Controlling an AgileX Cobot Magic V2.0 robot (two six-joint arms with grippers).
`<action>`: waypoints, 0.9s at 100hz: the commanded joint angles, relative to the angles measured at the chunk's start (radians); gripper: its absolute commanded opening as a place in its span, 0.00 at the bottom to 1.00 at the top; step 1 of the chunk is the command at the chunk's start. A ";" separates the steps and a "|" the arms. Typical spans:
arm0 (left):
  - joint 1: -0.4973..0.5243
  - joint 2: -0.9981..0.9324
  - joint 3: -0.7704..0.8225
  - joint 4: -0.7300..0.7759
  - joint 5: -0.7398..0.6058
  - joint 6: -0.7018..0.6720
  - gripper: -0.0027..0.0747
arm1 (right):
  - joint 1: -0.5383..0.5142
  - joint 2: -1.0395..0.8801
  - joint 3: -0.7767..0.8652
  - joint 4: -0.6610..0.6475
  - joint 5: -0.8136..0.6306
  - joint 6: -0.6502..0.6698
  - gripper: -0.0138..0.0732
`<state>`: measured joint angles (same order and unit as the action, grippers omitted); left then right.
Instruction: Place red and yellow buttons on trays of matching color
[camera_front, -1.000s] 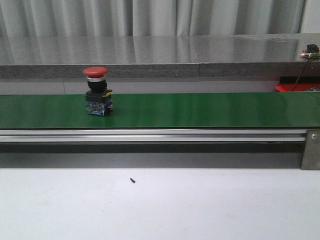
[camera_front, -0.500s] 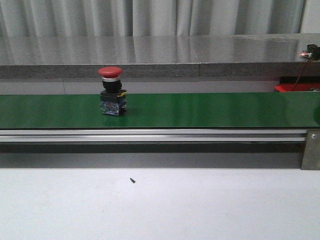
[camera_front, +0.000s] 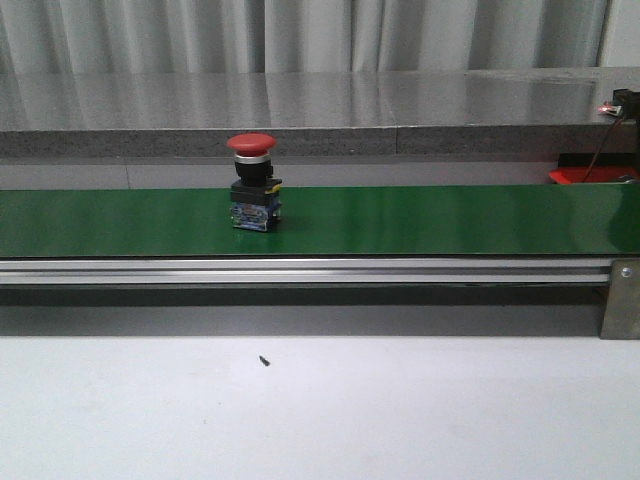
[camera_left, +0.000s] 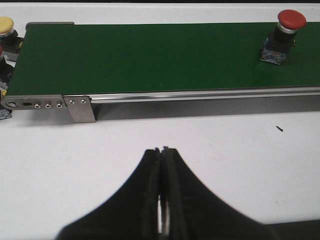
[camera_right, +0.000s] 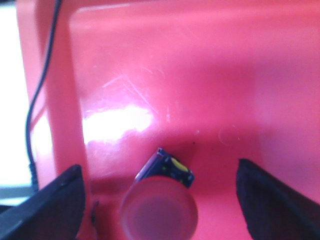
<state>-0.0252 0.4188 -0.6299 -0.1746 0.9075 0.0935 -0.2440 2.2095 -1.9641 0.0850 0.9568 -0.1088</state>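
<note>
The left gripper (camera_left: 162, 150) hangs high over the white table (camera_front: 400, 410) on the near side of the conveyor, its two black fingers pressed together with nothing between them. The right gripper (camera_right: 160, 200) points down into the red tray (camera_right: 210, 75), its fingers (camera_right: 55, 205) spread wide apart at either side of a button (camera_right: 161, 207) that stands on the tray floor between them without touching either. That button is seen from above: a round cap (washed pink by the glare, so its true colour is hard to judge) over a blue body with a yellow spot. A thin black cable (camera_right: 40, 90) runs along the tray's rim.

In the front view only a corner of the red tray (camera_front: 590, 175) shows, far right, behind the belt.

The red button (camera_front: 254, 183) stands upright on the green conveyor belt (camera_front: 450, 220), left of centre, well apart from both grippers. It has a red mushroom cap, a silver collar, a black housing and a blue contact block at its base.

At the belt's left end, the left wrist view catches a yellow button (camera_left: 7, 27) just beside the belt's edge, only partly in view.
</note>
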 joint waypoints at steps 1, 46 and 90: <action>-0.008 0.007 -0.027 -0.016 -0.059 0.000 0.01 | -0.004 -0.109 -0.038 0.003 -0.011 -0.005 0.88; -0.008 0.007 -0.027 -0.016 -0.059 0.000 0.01 | 0.158 -0.366 0.118 0.007 0.067 -0.030 0.88; -0.008 0.007 -0.027 -0.016 -0.059 0.000 0.01 | 0.433 -0.524 0.364 0.008 0.164 -0.079 0.88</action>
<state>-0.0252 0.4188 -0.6299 -0.1746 0.9092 0.0935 0.1478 1.7443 -1.5954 0.0892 1.1060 -0.1460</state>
